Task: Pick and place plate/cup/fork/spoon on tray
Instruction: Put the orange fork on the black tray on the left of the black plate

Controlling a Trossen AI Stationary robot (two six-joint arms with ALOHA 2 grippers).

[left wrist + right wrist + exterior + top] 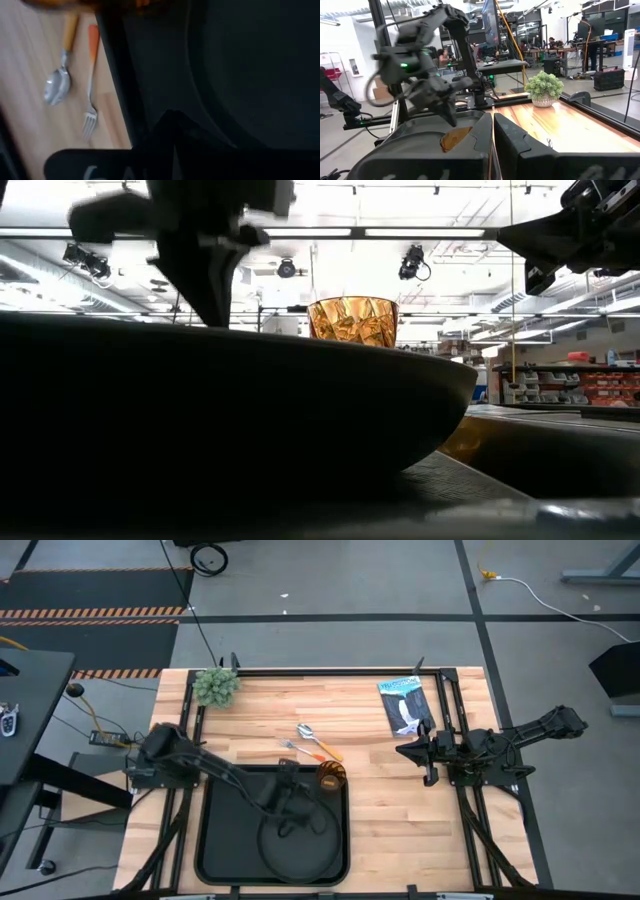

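— Two arms at one wooden table (370, 790); start with the biggest piece, what's where?

— The tray (215, 850) lies at the near left of the table. The plate (300, 845) sits inside it, toward its right half, filling much of the low view as a dark bowl-like shape (230, 410).

— And the left gripper (290, 802)?

— Over the tray, just above the plate's far rim. Whether its fingers are spread or pressed together, I cannot tell; they blend into the black.

— The right gripper (412, 751)?

— Parked at the right edge of the table, right beside the packet's near edge. In its own wrist view the two fingers (512, 137) look pressed together, nothing between them.

— Smaller things?

— The cup (331, 776) stands at the tray's far right corner; on the rim or just beside it, I cannot tell. The fork (305, 752) and spoon (318, 742) lie side by side on bare wood just beyond the cup, handles toward it. A small plant (216, 686) sits at the far left, a dark packet (403, 705) at the far right.
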